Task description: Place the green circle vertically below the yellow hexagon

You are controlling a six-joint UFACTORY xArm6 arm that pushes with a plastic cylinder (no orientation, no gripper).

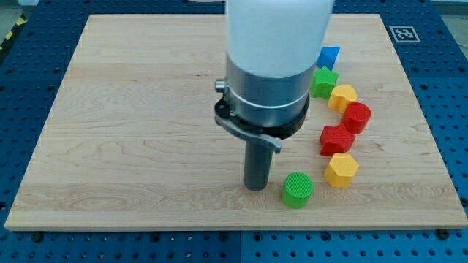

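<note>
The green circle [297, 190] lies on the wooden board [131, 117] near the view's bottom, right of centre. The yellow hexagon [341, 169] lies just up and to the right of it, a small gap apart. My tip [256, 187] rests on the board just left of the green circle, close to it; whether they touch I cannot tell.
A curved row of blocks runs up the right side: a red block [336, 139], a red round block [357, 116], a yellow block [342, 96], a green star [324, 81], a blue triangle [330, 56]. The arm's large body [270, 66] hides the board's upper middle.
</note>
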